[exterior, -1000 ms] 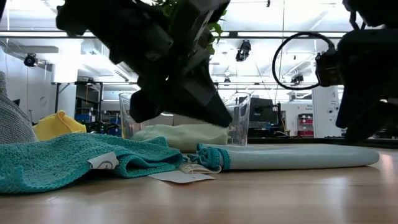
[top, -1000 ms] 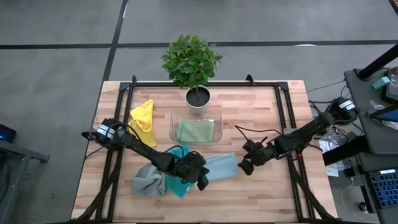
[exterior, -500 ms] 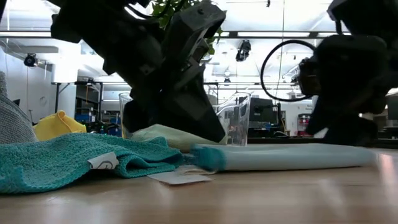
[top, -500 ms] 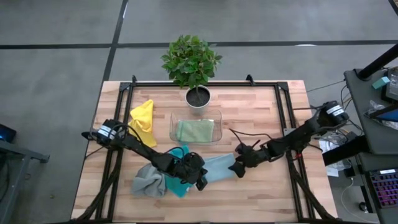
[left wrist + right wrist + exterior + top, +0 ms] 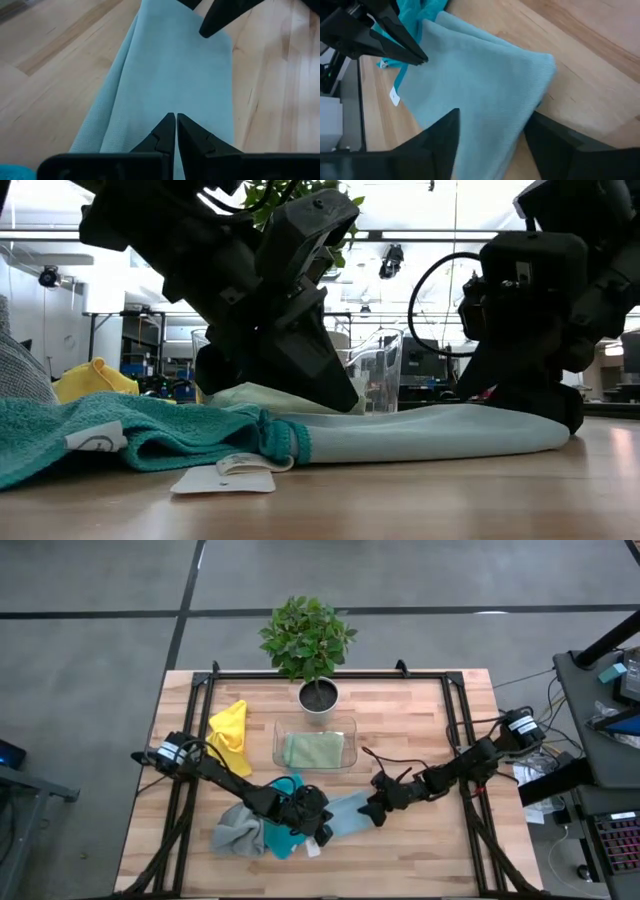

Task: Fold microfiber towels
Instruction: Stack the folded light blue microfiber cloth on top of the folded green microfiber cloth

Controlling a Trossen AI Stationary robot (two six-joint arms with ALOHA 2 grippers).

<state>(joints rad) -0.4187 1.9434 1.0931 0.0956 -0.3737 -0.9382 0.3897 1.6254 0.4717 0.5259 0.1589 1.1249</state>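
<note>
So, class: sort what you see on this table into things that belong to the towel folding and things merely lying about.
Belonging to the job:
light blue towel
teal towel
grey towel
yellow towel
sage green towel
clear plastic tray holding the green towel

Just lying about:
potted plant

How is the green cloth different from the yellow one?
The sage green towel lies folded flat inside the clear tray; the yellow towel sits bunched in a loose heap on the bare table, left of the tray. Neither gripper is touching either cloth.
</note>
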